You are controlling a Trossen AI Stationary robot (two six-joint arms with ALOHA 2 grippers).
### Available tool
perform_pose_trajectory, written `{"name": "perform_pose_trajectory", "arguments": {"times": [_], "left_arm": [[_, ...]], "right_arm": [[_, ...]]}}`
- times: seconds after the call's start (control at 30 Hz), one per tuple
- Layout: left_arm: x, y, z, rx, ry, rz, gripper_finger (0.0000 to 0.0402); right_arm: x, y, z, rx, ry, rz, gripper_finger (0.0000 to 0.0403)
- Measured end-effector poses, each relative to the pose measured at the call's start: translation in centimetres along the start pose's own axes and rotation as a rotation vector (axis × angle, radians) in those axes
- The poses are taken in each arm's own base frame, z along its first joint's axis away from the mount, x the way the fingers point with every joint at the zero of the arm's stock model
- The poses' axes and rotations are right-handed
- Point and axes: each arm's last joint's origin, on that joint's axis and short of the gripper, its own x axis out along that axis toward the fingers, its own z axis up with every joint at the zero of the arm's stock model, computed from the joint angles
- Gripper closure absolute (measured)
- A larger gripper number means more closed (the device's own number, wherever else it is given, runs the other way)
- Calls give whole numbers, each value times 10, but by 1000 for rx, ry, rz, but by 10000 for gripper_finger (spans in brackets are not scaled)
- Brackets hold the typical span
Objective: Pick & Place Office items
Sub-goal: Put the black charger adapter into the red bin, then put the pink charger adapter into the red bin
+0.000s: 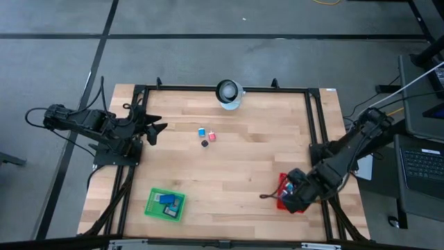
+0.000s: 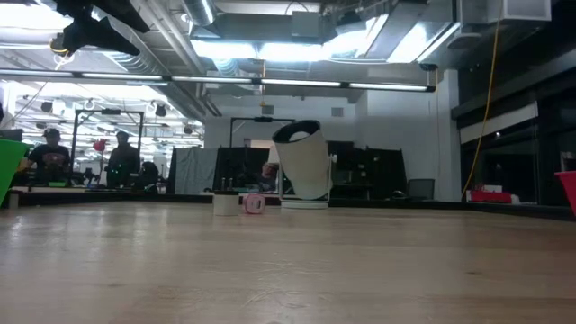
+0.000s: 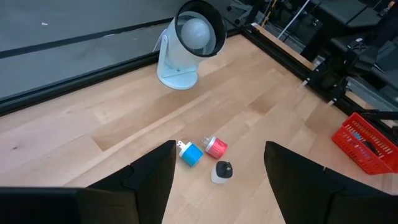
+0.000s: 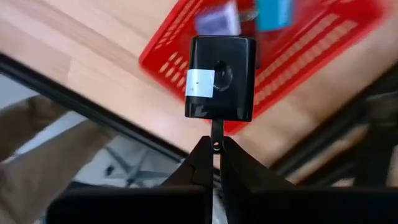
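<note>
Three tiny office items lie on the wood at mid-table: a blue one [image 1: 202, 132], a red one [image 1: 212, 137] and a black-and-white one [image 1: 205, 144]. My left gripper [image 1: 158, 128] hovers open to their left; its wrist view shows the blue [image 3: 191, 154], red [image 3: 216, 147] and black-and-white [image 3: 221, 172] items ahead between the fingers. My right gripper [image 1: 281, 196] is over the red mesh basket [image 1: 283, 182] at the table's near right. It is shut on a black block [image 4: 221, 78] with a white label. Blue items lie in that basket [image 4: 273, 12]. My right gripper pinches the black block's thin dark stem [image 4: 216, 134] between its two fingertips. The stem runs along the fingers, and the block stands out beyond their free ends. The block is lifted clear, over the red basket [image 4: 174, 56].
A green mesh basket [image 1: 165, 204] holding blue items sits at the near left. A larger white lamp stands at the far edge. Black rails [image 1: 316, 118] frame the table. Bare wood lies between the baskets. People show in the room beyond [image 2: 121, 157].
</note>
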Motion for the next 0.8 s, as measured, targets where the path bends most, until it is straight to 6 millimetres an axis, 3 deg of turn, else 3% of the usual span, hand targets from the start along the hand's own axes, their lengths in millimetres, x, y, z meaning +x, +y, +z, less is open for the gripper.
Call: {"name": "perform_pose_trajectory", "arguments": {"times": [0.17,0.4,0.53,0.67,0.8], "left_arm": [[0,0,0,-1,0,0,162],[0,0,0,-6,-3,-3,162],[0,0,0,-7,-3,-2,162],[0,0,1,-9,-14,4,162],[0,-1,2,-18,-37,7,162]], "right_arm": [[20,-5,-6,82,-24,23,373],[21,-7,-6,135,-99,33,242],[20,-6,-4,137,-128,45,193],[8,4,7,190,-380,216,177],[-7,14,38,291,-641,339,180]]}}
